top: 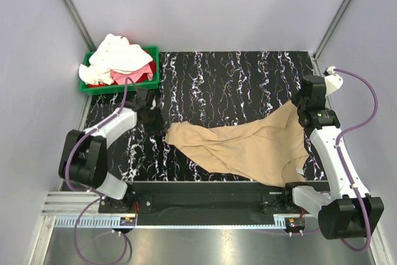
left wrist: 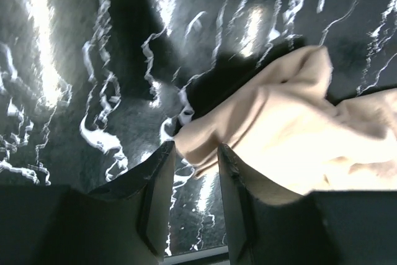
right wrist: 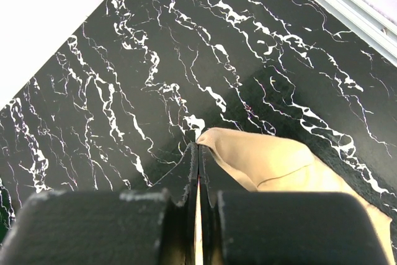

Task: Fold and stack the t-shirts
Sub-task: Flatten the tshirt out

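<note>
Tan shirt [top: 248, 144]: judged soft, light, limp; best taken by corners; right gripper [right wrist: 198, 150] pinches one edge; left gripper [left wrist: 195, 150] spread at opposite corner.

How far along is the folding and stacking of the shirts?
Done: nothing; no shirt is folded or stacked. In hand: the tan shirt lies crumpled on the table, with the right gripper shut on one end and the left gripper open at the other. Left: fold it, then the white shirt and pink shirt, both bunched in the bin.
</note>
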Motion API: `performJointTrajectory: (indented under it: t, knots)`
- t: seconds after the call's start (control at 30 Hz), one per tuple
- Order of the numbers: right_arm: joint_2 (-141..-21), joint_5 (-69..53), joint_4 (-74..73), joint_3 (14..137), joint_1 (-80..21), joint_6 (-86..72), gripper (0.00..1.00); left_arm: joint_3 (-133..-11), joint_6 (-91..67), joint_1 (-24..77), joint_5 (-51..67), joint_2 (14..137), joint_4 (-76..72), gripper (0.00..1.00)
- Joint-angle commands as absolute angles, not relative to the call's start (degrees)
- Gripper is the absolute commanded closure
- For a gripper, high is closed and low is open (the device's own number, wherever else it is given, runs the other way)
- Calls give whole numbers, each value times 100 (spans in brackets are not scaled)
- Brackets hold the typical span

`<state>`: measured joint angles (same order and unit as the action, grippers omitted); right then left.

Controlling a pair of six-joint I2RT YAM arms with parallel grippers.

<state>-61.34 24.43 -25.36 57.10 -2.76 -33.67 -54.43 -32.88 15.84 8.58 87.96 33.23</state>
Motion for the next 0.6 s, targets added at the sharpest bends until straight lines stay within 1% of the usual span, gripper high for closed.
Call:
performJointTrajectory:
  t: [0.0,0.07,0.1,0.13,0.2,0.37,0.57]
  knots:
    - [-6038,2531,-2294,5959,-264,-3278,100,-4993,-3559,1582,861,8262,2586,60]
    - [-6003,2514,-2294,5924,-255,-3304,100,-4677,-3752,1565,1210,8201,2173,59]
    - [-5994,2488,-2285,5915,-264,-3313,100,-4328,-3849,1556,1387,8183,1927,59]
    - [-6003,2479,-2276,5915,-264,-3348,100,-4159,-4067,1556,1571,8165,1377,59]
    - [-6038,2426,-2268,5898,-264,-3349,100,-3773,-4305,1556,1898,8147,812,59]
    - [-6038,2434,-2250,5836,-264,-3340,100,-3490,-4561,1564,1741,8148,694,61]
    - [-6073,2443,-2224,5792,-255,-3305,100,-3042,-4693,1714,1443,7498,492,57]
